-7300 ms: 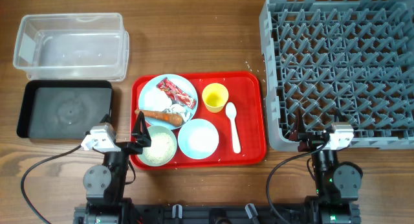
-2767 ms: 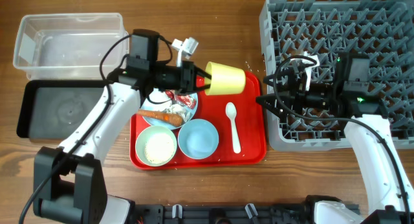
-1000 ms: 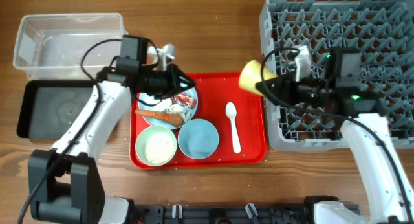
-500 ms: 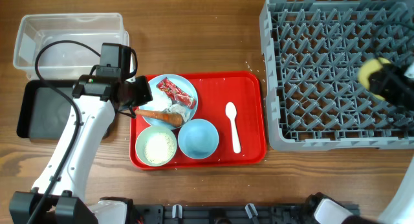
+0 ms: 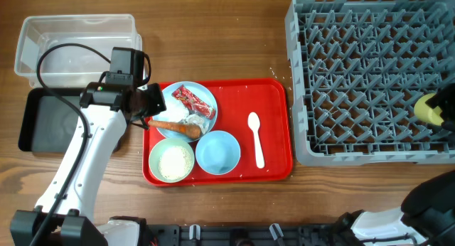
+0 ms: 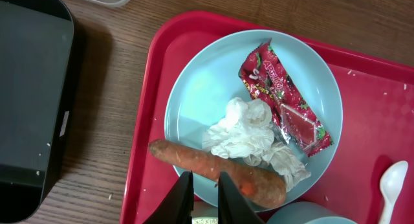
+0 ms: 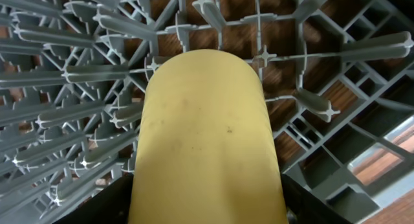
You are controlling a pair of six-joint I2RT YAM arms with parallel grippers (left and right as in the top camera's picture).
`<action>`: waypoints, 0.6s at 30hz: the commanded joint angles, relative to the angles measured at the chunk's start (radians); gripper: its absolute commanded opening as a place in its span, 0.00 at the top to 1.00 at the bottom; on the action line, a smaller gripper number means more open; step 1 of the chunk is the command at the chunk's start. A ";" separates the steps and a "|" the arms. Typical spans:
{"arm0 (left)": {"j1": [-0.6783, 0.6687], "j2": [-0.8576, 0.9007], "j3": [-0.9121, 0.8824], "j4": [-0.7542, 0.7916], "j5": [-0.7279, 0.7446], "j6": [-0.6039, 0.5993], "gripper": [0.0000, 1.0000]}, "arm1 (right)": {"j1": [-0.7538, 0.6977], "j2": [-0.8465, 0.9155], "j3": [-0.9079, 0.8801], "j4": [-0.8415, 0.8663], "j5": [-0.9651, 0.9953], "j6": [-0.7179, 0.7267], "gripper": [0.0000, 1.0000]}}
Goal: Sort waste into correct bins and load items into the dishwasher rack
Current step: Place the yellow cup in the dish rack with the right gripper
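My right gripper [image 7: 207, 214] is shut on the yellow cup [image 7: 206, 140], which it holds over the grey dishwasher rack [image 5: 355, 75] at the rack's right edge; the overhead view shows the cup [image 5: 425, 108] there. My left gripper [image 6: 204, 185] is shut and empty, hovering just above the carrot [image 6: 213, 166]. The carrot lies on the pale blue plate [image 6: 200, 88] with the crumpled paper [image 6: 246, 130] and the red wrapper [image 6: 281, 98]. On the tray sit a bowl of rice [image 5: 173, 161], an empty blue bowl [image 5: 217, 151] and the white spoon [image 5: 255, 138].
The red tray [image 5: 274, 97] lies mid-table. The clear tub [image 5: 78, 50] stands at the far left, with the black tray [image 5: 64, 121] just in front of it, beside my left arm. Rice grains are scattered on the wood.
My right gripper carried the yellow cup from the red tray's right edge across the rack to its right side. My left arm drew back left and now hovers over the plate.
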 commanded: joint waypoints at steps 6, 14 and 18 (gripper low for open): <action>0.007 -0.017 0.006 -0.001 -0.013 0.016 0.76 | 0.000 0.031 0.017 0.012 0.007 0.023 0.00; 0.007 -0.017 0.006 -0.001 -0.013 0.016 0.54 | 0.015 0.005 0.018 0.018 -0.299 -0.051 0.01; 0.007 -0.017 0.006 -0.001 -0.013 0.016 0.39 | 0.101 -0.099 0.018 0.013 -0.343 -0.101 0.03</action>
